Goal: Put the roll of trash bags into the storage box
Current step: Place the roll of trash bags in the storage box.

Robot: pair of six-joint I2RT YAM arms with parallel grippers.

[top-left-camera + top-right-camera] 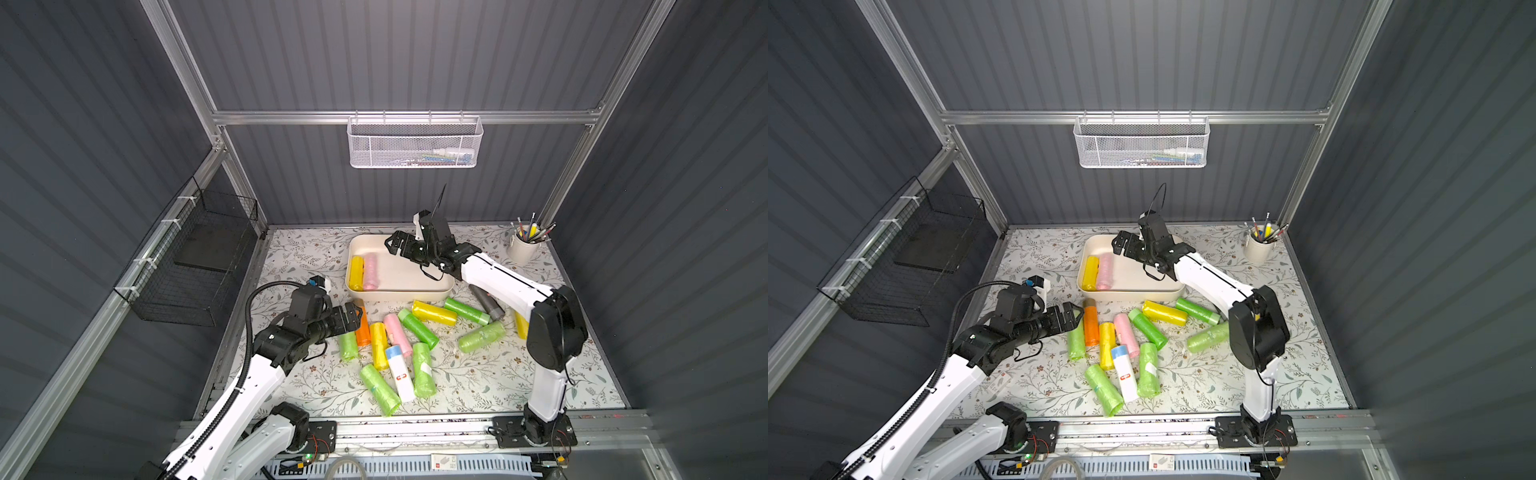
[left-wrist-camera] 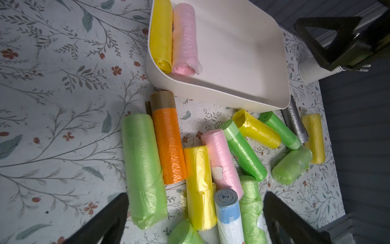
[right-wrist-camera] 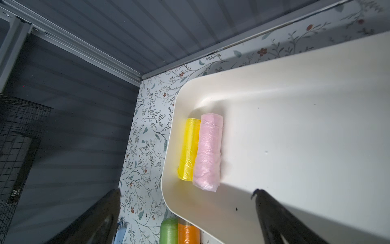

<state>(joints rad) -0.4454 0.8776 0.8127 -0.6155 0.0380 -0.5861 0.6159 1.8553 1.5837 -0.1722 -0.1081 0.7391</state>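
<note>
The cream-white storage box [image 1: 407,274] [image 1: 1133,278] sits at the back middle of the table. Against its left wall lie a yellow roll [image 1: 356,273] [image 3: 188,147] and a pink roll [image 1: 370,271] [image 3: 209,152], side by side. My right gripper [image 1: 392,243] [image 3: 186,191] hangs open and empty above the box's far part, apart from the pink roll. Several loose rolls of trash bags lie in front of the box, among them an orange roll [image 1: 1090,326] [image 2: 168,143] and a light green roll [image 2: 143,169]. My left gripper [image 1: 353,318] [image 2: 196,195] hovers open over the pile's left end, holding nothing.
A cup of pens [image 1: 523,247] stands at the back right corner. A white mesh basket [image 1: 414,143] hangs on the back wall and a black wire basket [image 1: 195,257] on the left wall. The right arm's elbow [image 1: 557,328] stands over the pile's right side.
</note>
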